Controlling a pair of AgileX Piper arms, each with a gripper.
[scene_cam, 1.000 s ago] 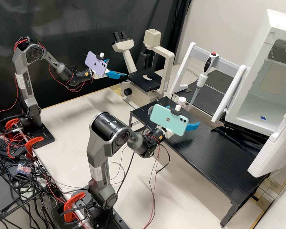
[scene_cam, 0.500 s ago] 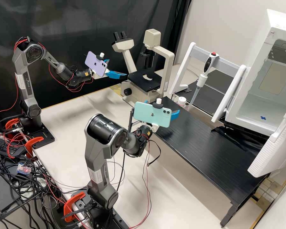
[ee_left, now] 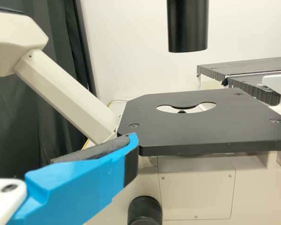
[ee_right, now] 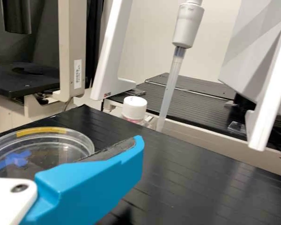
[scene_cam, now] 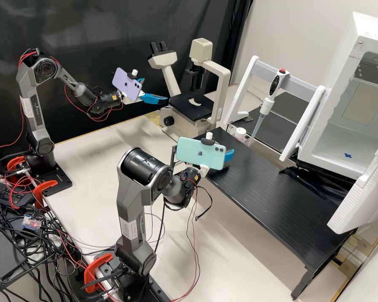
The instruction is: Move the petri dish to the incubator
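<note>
1. Petri dish, clear, rests flat on the black slatted rack, at the rack's microscope end; yellow tape marks the rim and a blue cross shows within it.
2. Right gripper, over that same end of the rack. Its blue finger lies just beside the dish, inner pad bare; the fingers are judged apart, nothing clamped. Contact with the dish cannot be told.
3. Left gripper, well off the rack, on the far side near the microscope; fingers parted and unloaded. It appears to have no part in this stage.
4. Incubator, beyond the rack's opposite end, its door swung wide. The blue mark on its floor is probably the target.
5. Step in hand, as judged: approach and alignment for the grasp. Next, the right gripper should straddle the rim low and level, then close gently; off-centre pressure could skid or tip the dish. Transfer along the rack would follow.
</note>
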